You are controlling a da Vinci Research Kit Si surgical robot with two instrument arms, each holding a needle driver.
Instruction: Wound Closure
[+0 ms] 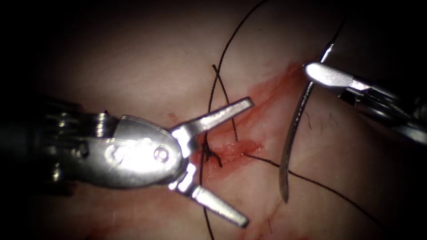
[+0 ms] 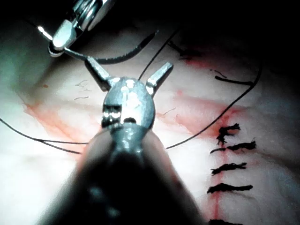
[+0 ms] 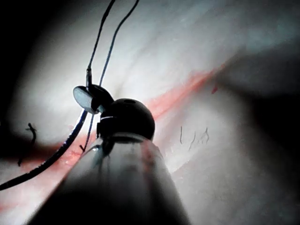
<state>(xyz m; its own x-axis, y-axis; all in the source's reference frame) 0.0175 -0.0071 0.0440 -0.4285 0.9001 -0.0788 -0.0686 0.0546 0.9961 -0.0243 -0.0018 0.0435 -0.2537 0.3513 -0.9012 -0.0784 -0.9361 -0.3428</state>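
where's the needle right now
In the endoscope view the curved steel needle hangs right of the cut, outside the tissue, held near its thread end by the right tool.

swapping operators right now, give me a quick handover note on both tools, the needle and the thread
Left tool: jaws open, holding nothing, over the cut.
Right tool: jaws shut on the needle near its thread end; the needle hangs free of the tissue, right of the cut.
Thread: trails loose across the tissue.
Done: several stitches placed.
Left: the cut near the tools looks unclosed.
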